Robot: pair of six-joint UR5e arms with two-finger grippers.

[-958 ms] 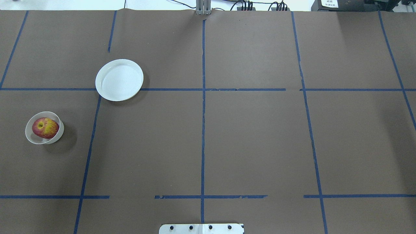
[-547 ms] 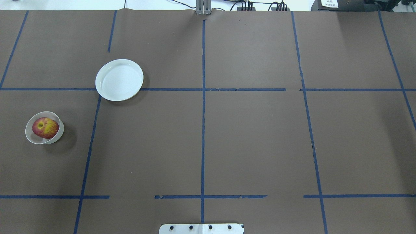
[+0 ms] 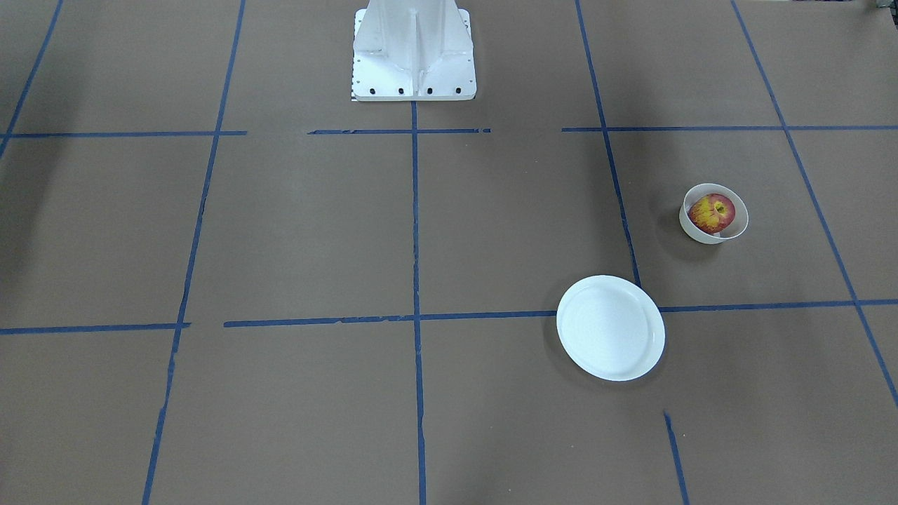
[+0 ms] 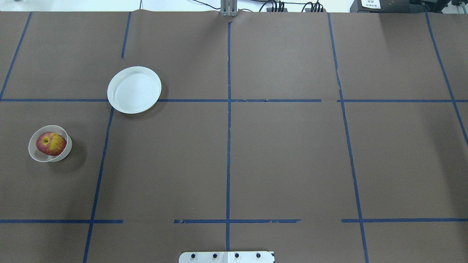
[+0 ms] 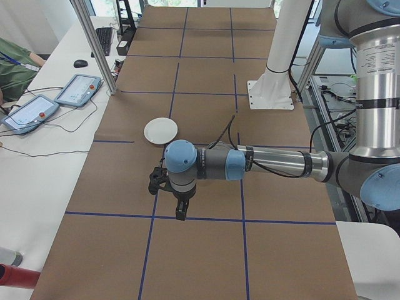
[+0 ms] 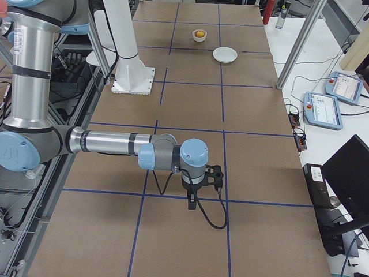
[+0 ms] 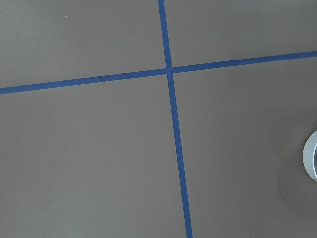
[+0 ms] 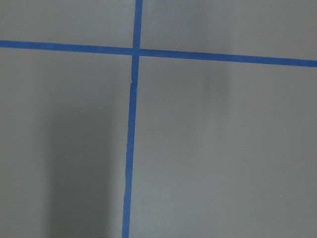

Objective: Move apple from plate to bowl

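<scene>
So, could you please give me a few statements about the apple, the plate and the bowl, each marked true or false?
1. The apple sits inside the bowl. True.
2. The plate has food on it. False: it is empty.
3. The plate touches the bowl. False: they stand well apart.
4. The plate lies over a blue tape line. True.

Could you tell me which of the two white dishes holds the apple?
The small deep bowl holds the apple; the wide flat plate lies bare.
</scene>
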